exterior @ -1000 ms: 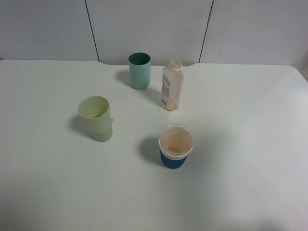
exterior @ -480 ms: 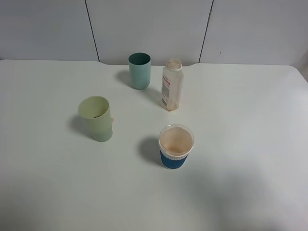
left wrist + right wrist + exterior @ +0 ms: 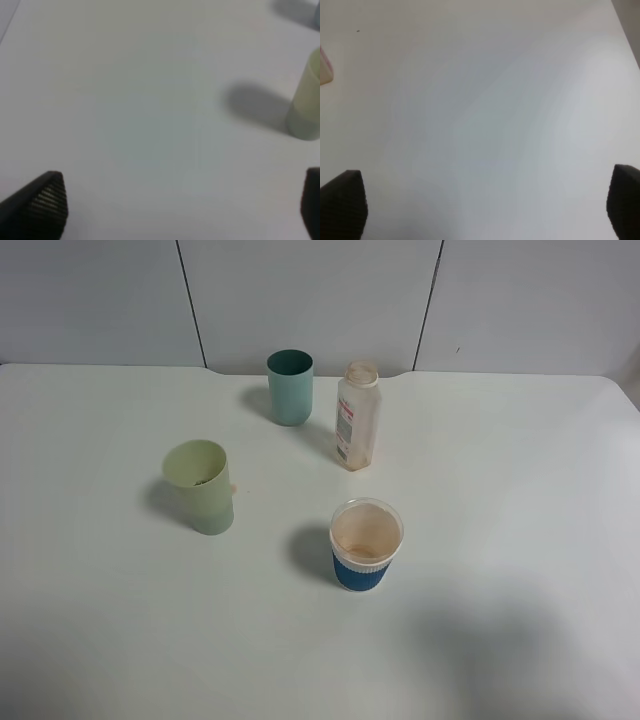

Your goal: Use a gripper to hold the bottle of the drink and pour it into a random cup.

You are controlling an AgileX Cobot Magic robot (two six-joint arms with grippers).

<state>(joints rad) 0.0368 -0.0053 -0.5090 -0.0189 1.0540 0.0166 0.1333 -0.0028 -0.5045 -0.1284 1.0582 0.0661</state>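
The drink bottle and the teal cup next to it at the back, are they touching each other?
Apart. In the exterior high view, a strip of bare white table shows between the teal cup and the bottle; both stand upright on their own.

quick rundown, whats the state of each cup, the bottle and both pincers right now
bottle of the drink: upright, uncapped, not held, a little brown liquid at the bottom
pale yellow-green cup: upright, apart from the others
teal tumbler: upright, beside the bottle, not touching
clear cup with blue sleeve: upright, brownish residue inside
left pincer: open, holding nothing
right pincer: open, holding nothing
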